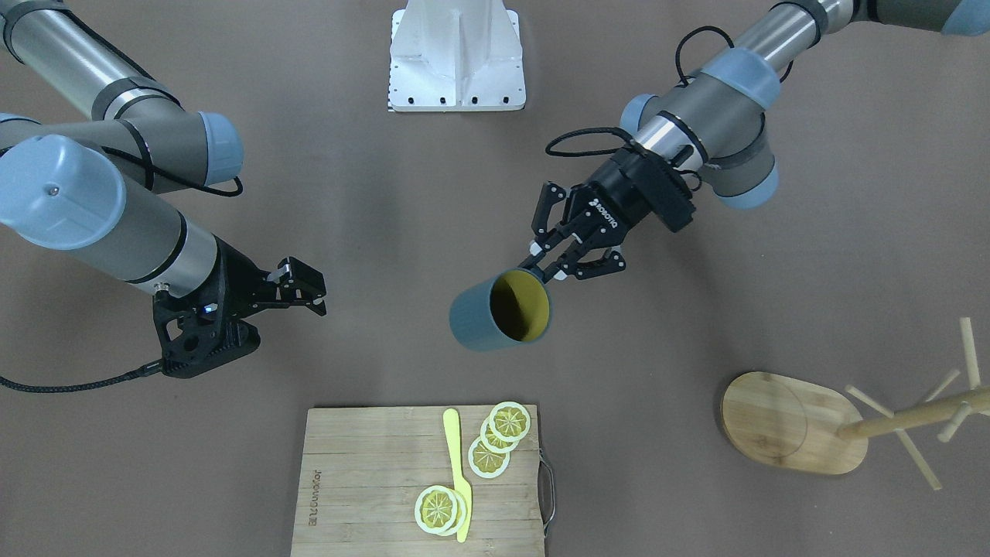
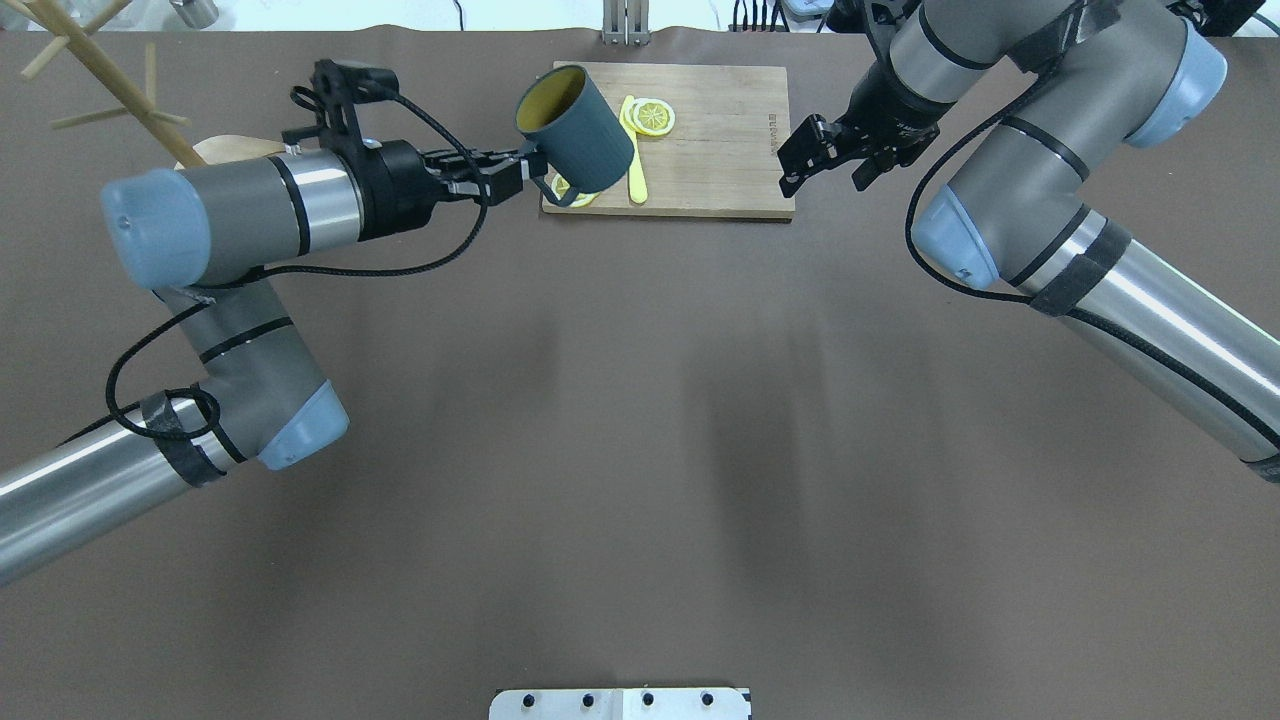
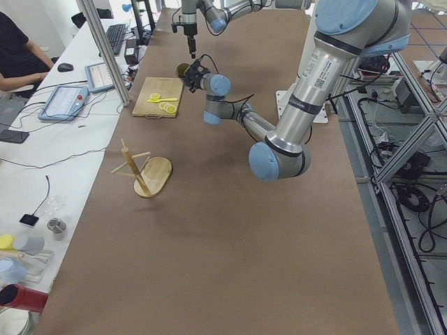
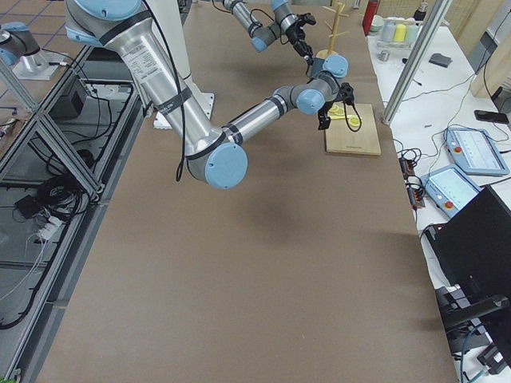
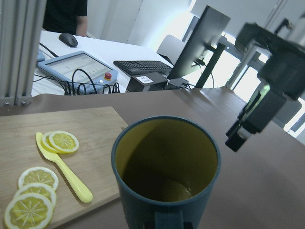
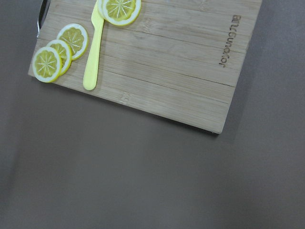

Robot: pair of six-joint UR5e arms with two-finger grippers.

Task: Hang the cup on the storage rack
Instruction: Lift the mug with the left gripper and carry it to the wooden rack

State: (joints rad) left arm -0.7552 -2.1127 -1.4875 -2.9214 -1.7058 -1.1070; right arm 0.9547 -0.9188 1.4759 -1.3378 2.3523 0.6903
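Here, the left arm (image 2: 240, 200) reaches across the desk (image 2: 620, 450) and its jaws are clenched on the handle (image 5: 167, 222) of the cup (image 2: 585, 135). The dark blue-grey cup hangs in the air just beyond the jaw tips, tilted, its mouth turned up and away from the robot. The left wrist view looks straight into its yellowish inside, with the handle at the very bottom of that view.

The storage rack (image 1: 797, 422) stands well apart from the cup, off to the outer side of the left jaws and back past the wrist, near the desk's far edge. The front-facing view shows its whole oval base, pole and pegs. From overhead only pegs in the corner and a sliver of base behind the left arm can be seen.

The right arm (image 2: 1010, 200) holds its jaws above the desk, just beside one short edge of the cutting board (image 6: 181, 71). The right jaws are released; the right wrist view shows only the board, lemon slices (image 6: 59, 52), a yellow utensil (image 6: 93, 52) and bare desk.

From overhead the cup overlaps the board's corner nearest the left jaws; from the front a strip of bare desk shows between cup and board. Bare brown desk lies between the two sets of jaws, and a wide stretch runs from them back toward the robot's base (image 1: 458, 58).
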